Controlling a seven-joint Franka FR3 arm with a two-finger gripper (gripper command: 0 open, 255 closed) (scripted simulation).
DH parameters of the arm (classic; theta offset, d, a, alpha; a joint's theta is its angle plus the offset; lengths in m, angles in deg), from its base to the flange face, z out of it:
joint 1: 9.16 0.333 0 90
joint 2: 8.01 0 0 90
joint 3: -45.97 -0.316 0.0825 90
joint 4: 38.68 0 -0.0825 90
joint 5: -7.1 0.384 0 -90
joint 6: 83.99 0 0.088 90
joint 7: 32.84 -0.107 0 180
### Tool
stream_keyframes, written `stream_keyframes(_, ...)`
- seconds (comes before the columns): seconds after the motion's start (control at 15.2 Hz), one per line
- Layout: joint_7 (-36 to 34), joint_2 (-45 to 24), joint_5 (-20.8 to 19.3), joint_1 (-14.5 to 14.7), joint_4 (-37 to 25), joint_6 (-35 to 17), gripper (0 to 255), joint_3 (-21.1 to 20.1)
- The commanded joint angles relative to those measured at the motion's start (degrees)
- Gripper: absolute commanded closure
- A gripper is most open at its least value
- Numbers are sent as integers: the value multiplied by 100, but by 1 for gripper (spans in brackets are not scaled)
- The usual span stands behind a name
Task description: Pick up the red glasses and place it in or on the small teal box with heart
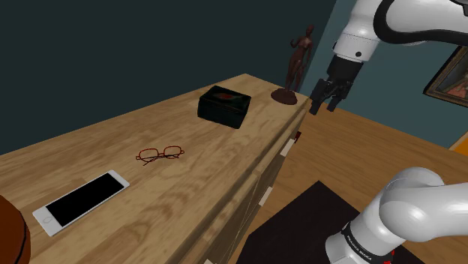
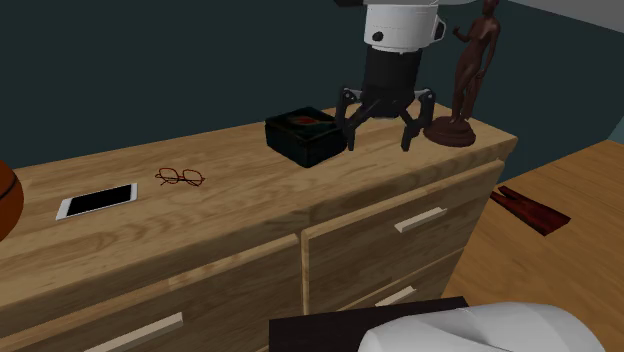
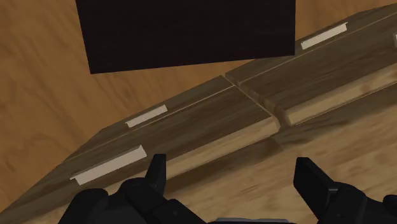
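Red thin-framed glasses (image 1: 160, 154) (image 2: 180, 177) lie flat on the wooden dresser top (image 1: 90, 150), between a phone and a dark box. The small dark teal box (image 1: 223, 106) (image 2: 305, 134) with a red mark on its lid stands further along the top. My black gripper (image 1: 324, 98) (image 2: 377, 125) (image 3: 232, 181) hangs open and empty in the air past the dresser's front edge, beside the box and well away from the glasses. In the wrist view its fingers (image 3: 156, 172) stand wide apart over the dresser's drawer fronts.
A white phone (image 1: 81, 201) (image 2: 96, 201) lies near the glasses. A brown figurine (image 1: 296, 64) (image 2: 468, 75) stands at the dresser's end near my gripper. An orange-brown ball (image 2: 8, 200) sits at the far end. A dark mat (image 3: 188, 32) covers the floor below.
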Motion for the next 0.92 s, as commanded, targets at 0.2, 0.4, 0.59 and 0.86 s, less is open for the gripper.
stream_keyframes(0.2, 399, -613, 23, 215, -202, -414, 0, -20)
stream_keyframes(0.4, 791, -1222, 51, 424, -456, -770, 0, -57)
stream_keyframes(0.59, 1176, -1819, 83, 620, -756, -1069, 0, -117)
stream_keyframes(0.86, 1671, -2587, 120, 863, -1212, -1383, 0, -230)
